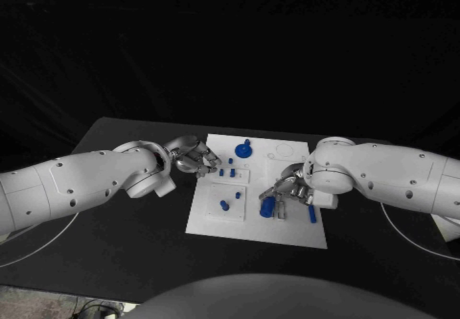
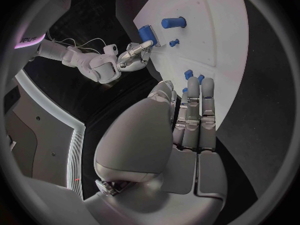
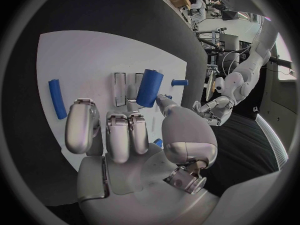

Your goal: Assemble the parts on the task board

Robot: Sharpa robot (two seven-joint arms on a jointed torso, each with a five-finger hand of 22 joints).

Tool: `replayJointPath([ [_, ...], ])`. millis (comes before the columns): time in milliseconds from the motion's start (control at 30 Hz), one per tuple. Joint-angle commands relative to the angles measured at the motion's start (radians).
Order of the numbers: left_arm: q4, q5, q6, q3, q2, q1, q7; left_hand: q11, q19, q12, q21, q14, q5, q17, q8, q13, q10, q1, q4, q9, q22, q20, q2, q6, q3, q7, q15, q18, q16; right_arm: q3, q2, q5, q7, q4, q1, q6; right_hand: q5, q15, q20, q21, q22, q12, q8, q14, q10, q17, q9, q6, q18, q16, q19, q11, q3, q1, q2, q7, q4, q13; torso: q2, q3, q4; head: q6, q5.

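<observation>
The right robot hand (image 3: 134, 140) pinched a short blue cylinder (image 3: 149, 87) between thumb and one fingertip, its other fingers curled beside it, just above the slotted fixture (image 3: 125, 87) on the board (image 1: 288, 229). From the head view the cylinder (image 1: 267, 207) hung over the board's right half, with a long blue rod (image 1: 312, 213) lying flat just beside it.

The left robot hand (image 1: 195, 157) hovered at the board's left edge, fingers partly curled, holding nothing. Near its fingertips small blue pegs (image 2: 187, 75) stood in the board, and further off a round blue knob (image 1: 243, 151) sat near the far edge.

The cylinder looked like rigid, smooth plastic, and light; I'd judge it would slip or roll rather than bend, so a grip across its round side near the middle seemed soundest, leaving both ends free for seating. The pegs were small enough that only a fingertip pinch would suit.

All of it sat on the black bench (image 1: 125, 226).
</observation>
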Motion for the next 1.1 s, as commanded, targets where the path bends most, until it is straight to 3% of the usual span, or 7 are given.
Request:
replayJointPath([
  [33,0.002,-0.001,0.020,0.001,0.002,0.000,-0.005,0.008,-0.001,0.005,0.001,-0.002,0.005,-0.001,-0.001,-0.001,-0.001,0.001,-0.002,-0.001,0.025,0.004,-0.002,-0.006,0.006,0.002,0.008,0.013,0.003,-0.001,-0.003,-0.007,-0.002,-0.002,-0.002,-0.005,-0.040,0.004,0.000,-0.002,0.170,0.004,-0.005,0.102,0.106,0.263,0.002,-0.001,0.017,0.003,0.000,0.005,-0.017,0.000,-0.014,0.005,-0.001,0.263,0.000,-0.0005,0.0001,0.000,-0.001],
  [300,0.002,-0.003,0.026,0.001,0.003,0.000,-0.009,0.008,-0.002,0.006,0.002,-0.002,0.006,-0.002,-0.001,-0.001,-0.001,0.002,-0.002,-0.001,0.025,0.004,-0.002,-0.006,0.007,0.003,0.008,0.013,0.004,-0.001,-0.012,-0.009,0.003,0.001,-0.002,-0.023,-0.129,0.004,0.000,-0.002,0.171,0.004,-0.008,0.102,0.106,0.263,0.005,-0.003,0.016,0.003,0.002,0.006,-0.060,-0.008,-0.030,0.006,0.013,0.263,0.000,0.0002,0.0005,0.000,0.001],
  [700,0.000,-0.004,0.036,0.001,0.002,0.000,-0.015,0.009,-0.002,0.006,0.002,-0.003,0.008,-0.002,-0.001,-0.001,0.000,0.002,-0.002,-0.001,0.026,0.004,-0.002,-0.006,0.008,0.004,0.009,0.013,0.004,0.001,-0.034,-0.018,0.013,0.022,-0.002,-0.048,-0.139,0.005,-0.001,0.006,0.173,0.004,-0.009,0.102,0.106,0.263,0.020,-0.030,0.014,0.003,0.007,0.008,-0.168,-0.031,-0.100,0.010,0.064,0.263,0.000,-0.0003,-0.0006,0.000,0.000],
  [1000,-0.001,-0.005,0.039,0.001,0.002,0.000,-0.016,0.009,-0.002,0.006,0.002,-0.003,0.008,-0.002,-0.001,-0.001,0.000,0.003,-0.002,-0.001,0.026,0.005,-0.002,-0.006,0.008,0.004,0.009,0.013,0.004,0.001,-0.036,-0.016,0.016,0.029,-0.002,-0.055,-0.138,0.007,0.001,0.006,0.173,0.004,-0.008,0.102,0.106,0.263,0.029,-0.045,0.014,0.003,0.007,0.011,-0.191,0.006,-0.093,0.013,0.071,0.263,0.000,-0.0002,0.0005,0.000,-0.003],
  [1100,-0.002,-0.005,0.040,0.001,0.002,0.000,-0.016,0.009,-0.002,0.006,0.002,-0.004,0.009,-0.003,-0.001,-0.001,0.001,0.003,-0.002,-0.001,0.026,0.005,-0.002,-0.006,0.009,0.004,0.009,0.012,0.004,0.001,-0.036,-0.014,0.020,0.031,-0.002,-0.060,-0.124,0.010,0.004,0.005,0.173,0.004,-0.004,0.102,0.106,0.263,0.038,-0.062,0.014,0.003,0.008,0.014,-0.191,0.046,-0.074,0.017,0.061,0.263,-0.001,-0.0001,0.0006,0.000,-0.004],
])
